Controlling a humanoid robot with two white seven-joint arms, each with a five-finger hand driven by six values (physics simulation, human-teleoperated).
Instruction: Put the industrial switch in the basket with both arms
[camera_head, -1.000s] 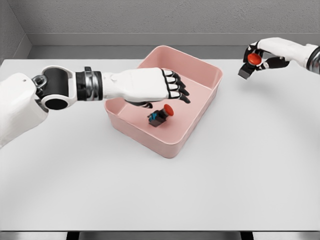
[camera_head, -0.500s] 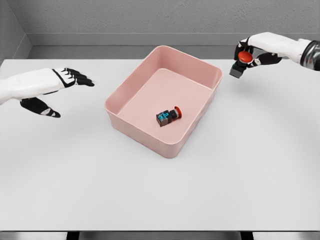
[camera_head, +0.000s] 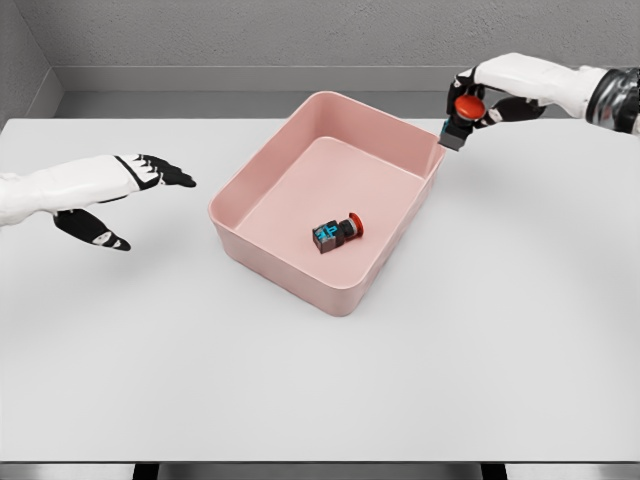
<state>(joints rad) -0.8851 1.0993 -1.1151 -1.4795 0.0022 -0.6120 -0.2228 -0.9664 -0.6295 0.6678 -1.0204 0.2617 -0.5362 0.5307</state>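
This is a simulated test cell and not a lived-in room: a bare white tabletop (camera_head: 320, 380) stands against plain grey walls (camera_head: 300, 30), all with the flat, even look of a render. The only things set out are a pink basket (camera_head: 300, 265) and two red-button switches, one lying in the basket (camera_head: 337, 233) and one held by a robot hand (camera_head: 470, 100), which points to a staged robot handling bench.

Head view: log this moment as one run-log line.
left robot hand: open, over table, left of basket | right robot hand: holds second switch at basket's far right corner | first switch: lying in basket
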